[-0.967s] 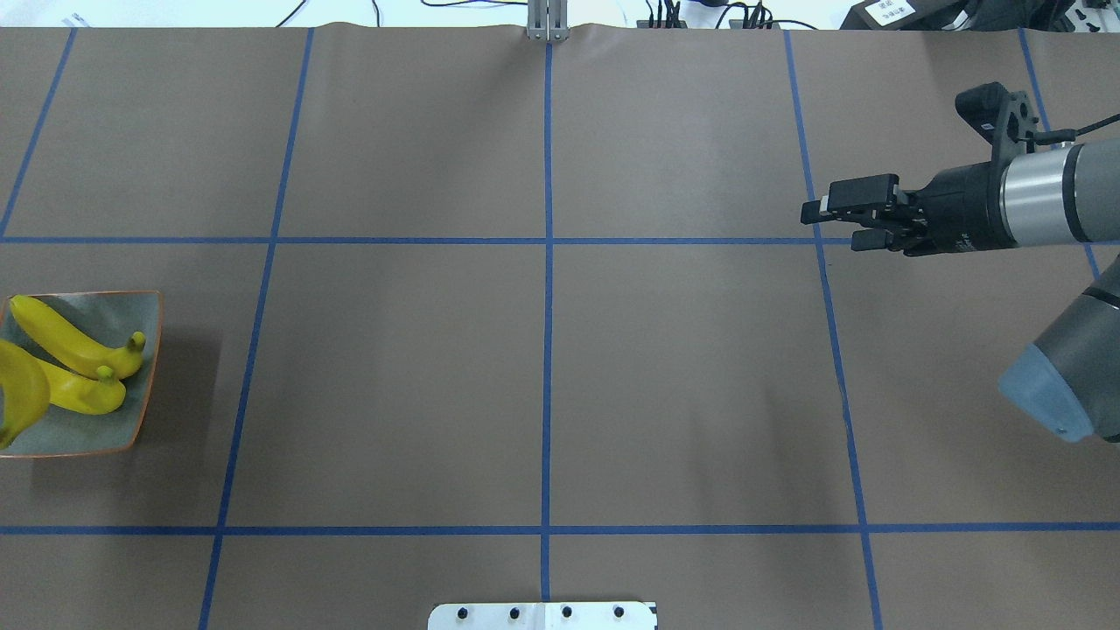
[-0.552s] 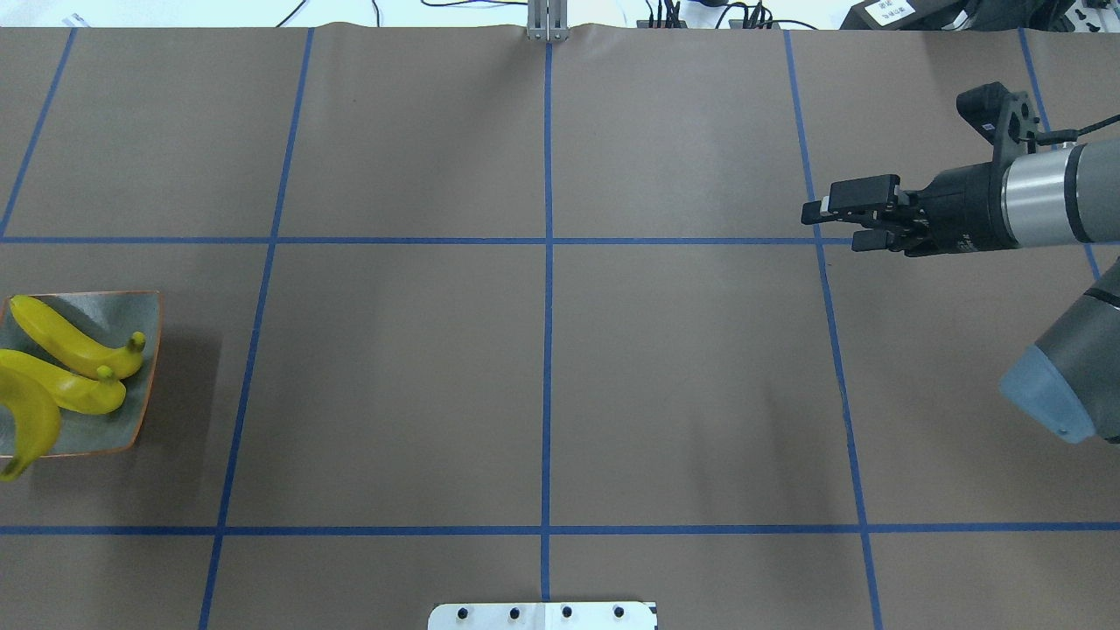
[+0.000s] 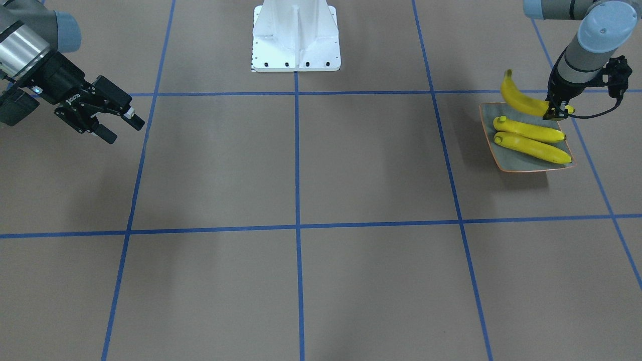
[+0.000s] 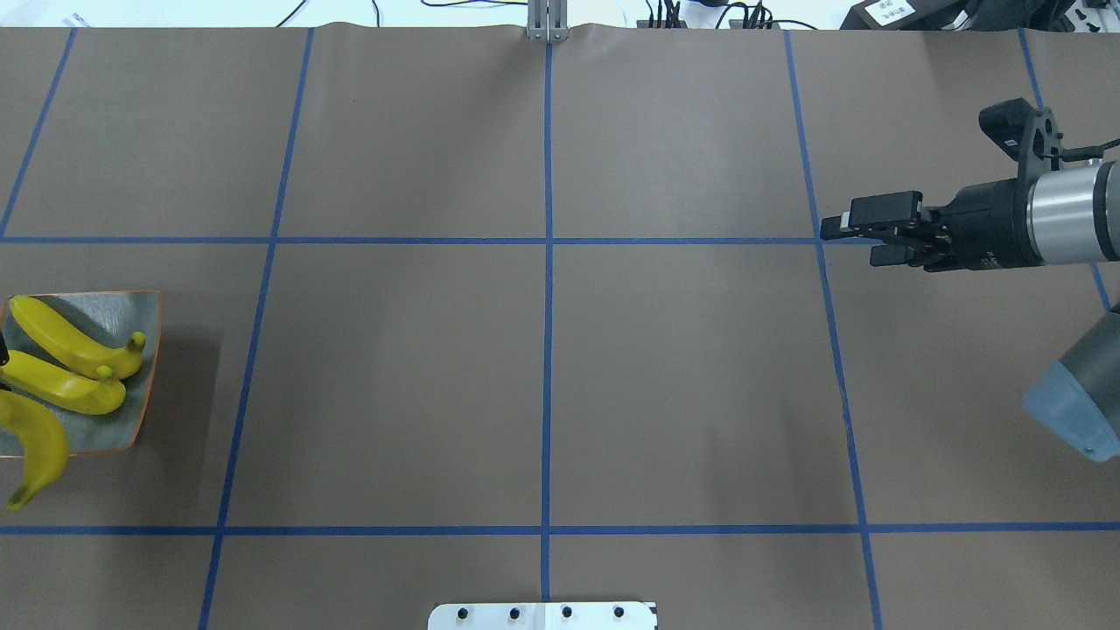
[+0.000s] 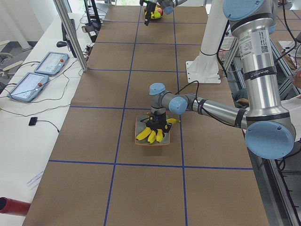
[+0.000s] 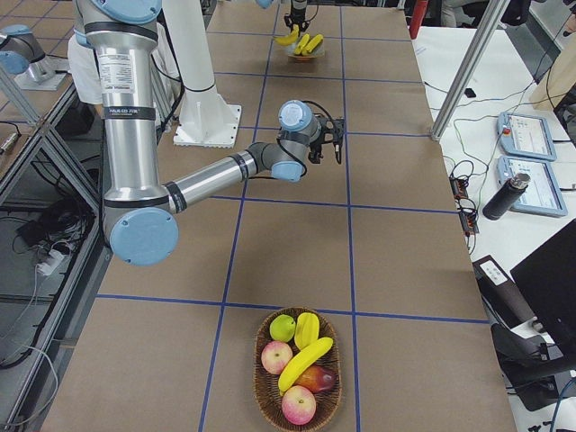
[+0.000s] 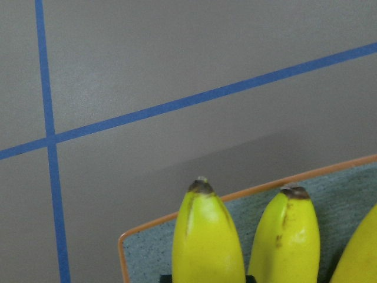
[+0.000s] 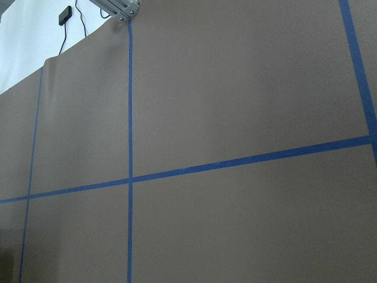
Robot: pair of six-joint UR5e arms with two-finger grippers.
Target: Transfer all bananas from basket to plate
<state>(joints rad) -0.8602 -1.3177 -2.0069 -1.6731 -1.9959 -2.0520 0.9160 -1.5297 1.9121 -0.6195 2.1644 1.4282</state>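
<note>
The grey-green plate (image 3: 506,159) with an orange rim holds two yellow bananas (image 3: 529,131) (image 3: 532,147) side by side. My left gripper (image 3: 555,114) is shut on one end of a third banana (image 3: 521,100) and holds it at the plate's robot-side edge; in the overhead view this banana (image 4: 39,451) overhangs the plate (image 4: 140,306). My right gripper (image 4: 862,236) is open and empty, far across the table. The wicker basket (image 6: 261,382) shows only in the exterior left and right views and holds one banana (image 6: 306,360) among other fruit.
The basket also holds apples (image 6: 299,405), a green fruit (image 6: 283,327) and another yellow fruit (image 6: 307,328). The robot's white base (image 3: 296,37) stands mid-table on the robot's side. Blue tape lines cross the brown table.
The banana in my left gripper has moved toward the robot's side of the plate. My right gripper has drawn back a little to the right.
</note>
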